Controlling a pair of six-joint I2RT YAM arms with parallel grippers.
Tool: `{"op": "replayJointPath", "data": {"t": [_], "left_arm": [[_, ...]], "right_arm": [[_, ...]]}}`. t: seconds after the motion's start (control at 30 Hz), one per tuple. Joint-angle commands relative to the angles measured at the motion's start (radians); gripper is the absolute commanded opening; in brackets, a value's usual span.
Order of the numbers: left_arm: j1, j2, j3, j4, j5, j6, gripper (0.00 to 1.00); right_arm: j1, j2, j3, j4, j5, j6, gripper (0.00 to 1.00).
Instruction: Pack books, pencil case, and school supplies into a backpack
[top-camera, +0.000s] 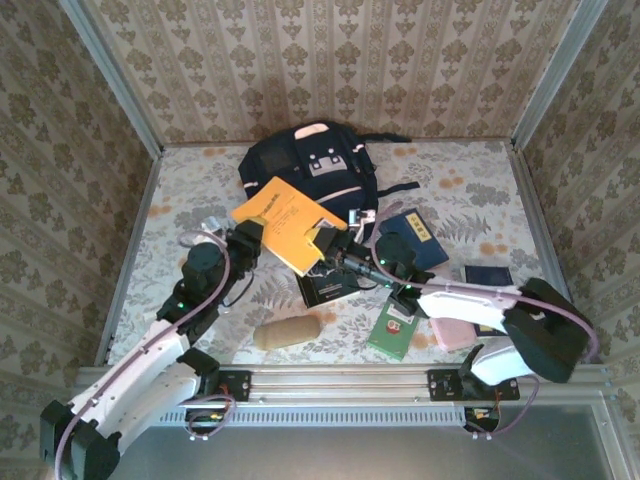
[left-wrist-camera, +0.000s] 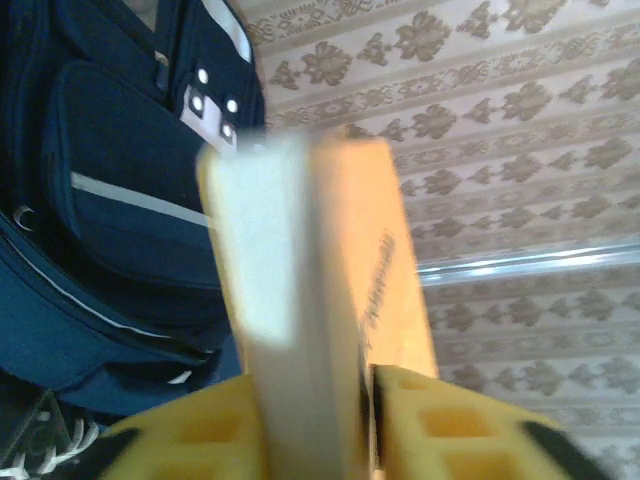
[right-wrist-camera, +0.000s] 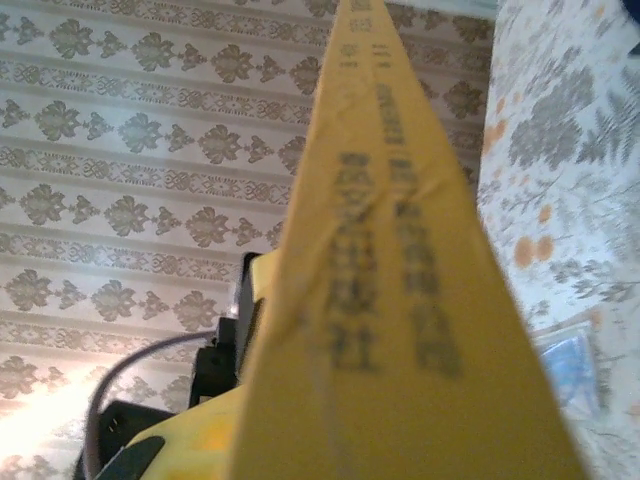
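Two grippers share the orange-yellow book (top-camera: 283, 222), tilted just on the near side of the backpack (top-camera: 300, 165), likely to hand it over: the right gripper (top-camera: 335, 245) clamps its right corner, the left gripper (top-camera: 248, 238) brackets its left edge, grip unclear.

1 backpack (top-camera: 300, 165), 5 books (top-camera: 283, 222) (incl. 1 orange), 2 pouches (top-camera: 287, 332).
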Motion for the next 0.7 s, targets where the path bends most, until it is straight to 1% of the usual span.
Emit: {"op": "replayJointPath", "data": {"t": [0.0,0.03,0.07,0.2,0.23,0.33,0.4,0.47,0.5,0.53,0.6,0.63,0.67], "left_arm": [[0.022,0.065,0.155,-0.189,0.061,0.364,0.49],[0.028,0.113,0.201,-0.229,0.103,0.444,0.53],[0.028,0.174,0.269,-0.282,0.139,0.532,0.56],[0.006,0.463,0.549,-0.561,0.215,0.855,0.58],[0.003,0.539,0.608,-0.612,0.232,0.916,0.58],[0.004,0.715,0.740,-0.687,0.269,1.062,0.61],[0.016,0.823,0.832,-0.735,0.270,1.132,0.60],[0.043,0.945,0.928,-0.769,0.312,1.185,0.59],[0.064,1.002,0.970,-0.775,0.353,1.202,0.60],[0.087,1.057,1.014,-0.773,0.428,1.214,0.60],[0.122,1.147,1.090,-0.762,0.538,1.216,0.63],[0.155,1.191,1.132,-0.757,0.588,1.226,0.64],[0.165,1.226,1.172,-0.764,0.613,1.239,0.64]], "right_arm": [[-0.093,-0.215,-0.003,-0.391,0.189,-0.190,0.00],[-0.116,-0.272,-0.001,-0.473,0.215,-0.228,0.00],[-0.142,-0.322,-0.006,-0.533,0.228,-0.260,0.00],[-0.220,-0.493,-0.022,-0.721,0.268,-0.369,0.00],[-0.239,-0.530,-0.021,-0.765,0.270,-0.400,0.00],[-0.286,-0.625,-0.033,-0.860,0.264,-0.473,0.00],[-0.309,-0.674,-0.047,-0.898,0.255,-0.506,0.00],[-0.326,-0.705,-0.057,-0.923,0.241,-0.533,0.00],[-0.332,-0.715,-0.059,-0.931,0.230,-0.546,0.00],[-0.339,-0.722,-0.058,-0.942,0.219,-0.560,0.00],[-0.343,-0.728,-0.047,-0.972,0.204,-0.582,0.00],[-0.343,-0.731,-0.040,-0.983,0.192,-0.592,0.00],[-0.343,-0.731,-0.037,-0.990,0.180,-0.599,0.00]]}}
